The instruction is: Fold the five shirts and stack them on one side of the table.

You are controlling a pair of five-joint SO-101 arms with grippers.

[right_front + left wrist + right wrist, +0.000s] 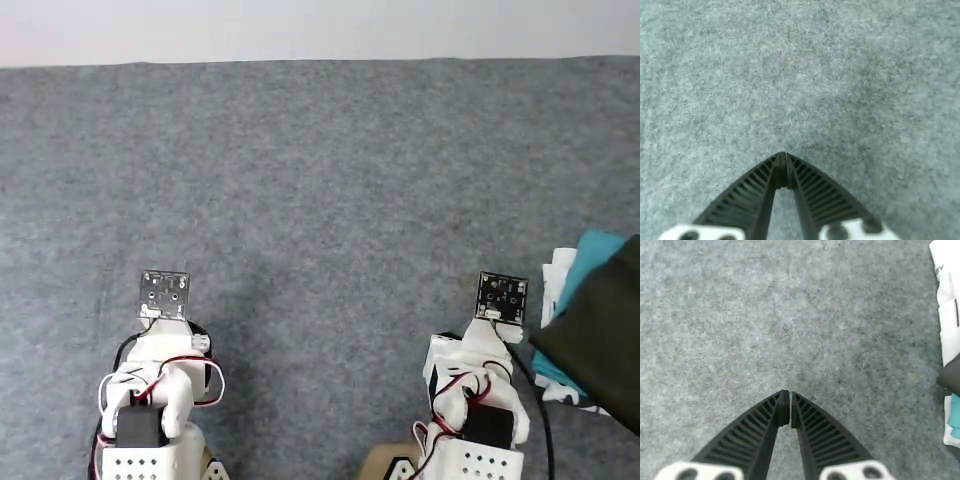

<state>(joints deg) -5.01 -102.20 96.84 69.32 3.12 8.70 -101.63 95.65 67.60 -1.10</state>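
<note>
Both arms sat at the table's near edge, seemingly at rest; left gripper (785,158) and right gripper (790,396) were each closed on nothing, ribbed black jaws tapering to a point over the fuzzy grey table (320,170); soft folded shirts (600,335), dark over teal and white, lay stacked at the right edge.

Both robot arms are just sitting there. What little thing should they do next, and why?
Probably the right gripper should open and turn toward the pile of shirts beside it. Both it and the left gripper are shut with nothing in them, and the dark shirt on top lies closest to the right one. I can't tell whether the pile is already folded.
</note>
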